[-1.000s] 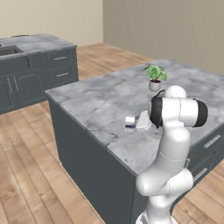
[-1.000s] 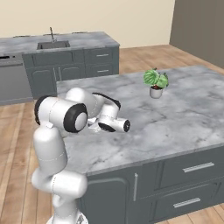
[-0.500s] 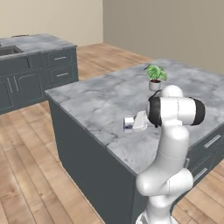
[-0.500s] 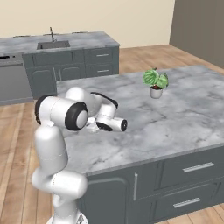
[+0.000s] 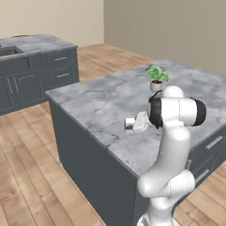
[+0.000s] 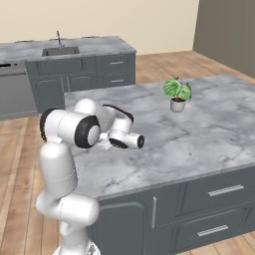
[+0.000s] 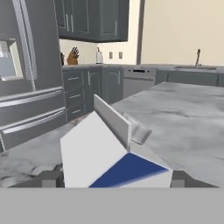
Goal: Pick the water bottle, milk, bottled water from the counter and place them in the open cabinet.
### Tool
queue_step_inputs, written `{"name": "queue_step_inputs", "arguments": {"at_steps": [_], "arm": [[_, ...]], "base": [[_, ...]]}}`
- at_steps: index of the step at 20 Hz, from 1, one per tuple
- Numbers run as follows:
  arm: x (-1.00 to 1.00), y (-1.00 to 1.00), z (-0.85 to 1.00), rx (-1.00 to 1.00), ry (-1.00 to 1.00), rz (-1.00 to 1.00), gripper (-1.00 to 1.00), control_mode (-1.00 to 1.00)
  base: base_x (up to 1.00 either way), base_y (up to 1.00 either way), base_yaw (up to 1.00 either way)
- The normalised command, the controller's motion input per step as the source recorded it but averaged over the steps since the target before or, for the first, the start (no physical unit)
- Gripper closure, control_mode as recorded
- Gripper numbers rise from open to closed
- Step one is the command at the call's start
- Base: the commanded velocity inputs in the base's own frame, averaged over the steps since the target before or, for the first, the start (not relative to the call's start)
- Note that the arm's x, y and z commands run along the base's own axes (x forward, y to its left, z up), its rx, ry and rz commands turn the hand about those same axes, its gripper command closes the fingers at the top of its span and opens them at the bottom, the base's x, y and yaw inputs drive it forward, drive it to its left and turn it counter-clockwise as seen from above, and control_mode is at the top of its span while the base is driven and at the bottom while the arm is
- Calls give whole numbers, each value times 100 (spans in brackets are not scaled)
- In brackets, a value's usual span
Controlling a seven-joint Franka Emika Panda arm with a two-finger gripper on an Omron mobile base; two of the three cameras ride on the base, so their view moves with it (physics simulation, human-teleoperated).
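Right now the milk (image 7: 114, 159) is standing upright between the two dark fingertips (image 7: 49, 178) of the end effector (image 7: 114, 179), filling the space between them in the hand view; from the left base view the carton (image 5: 130, 124) is sitting on the marble surface (image 5: 101, 99) near its front edge, right at the end effector (image 5: 137, 123). Whether the fingers are pressing on it or standing just off its sides, I cannot tell. Compared with a second ago, the arm has hardly moved. No writing is readable on the carton, just a blue band. A small potted plant (image 6: 177, 93) is standing well apart.
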Motion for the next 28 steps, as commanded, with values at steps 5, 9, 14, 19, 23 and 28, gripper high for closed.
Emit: {"name": "queue_step_inputs", "arguments": {"at_steps": [5, 9, 14, 19, 23, 28], "arm": [[-34, -15, 59, 0, -2, -13, 100, -100], [-34, -17, 79, 0, -2, -14, 100, -100], [-38, -15, 83, 0, 0, -14, 100, -100], [-40, -10, 77, -4, -1, -13, 100, -100], [-44, -3, 73, -9, -2, -12, 100, -100], [-40, -6, 69, -10, -2, -10, 100, -100]], "base": [[0, 0, 0], [0, 0, 0], [0, 0, 0], [0, 0, 0], [0, 0, 0], [0, 0, 0]]}}
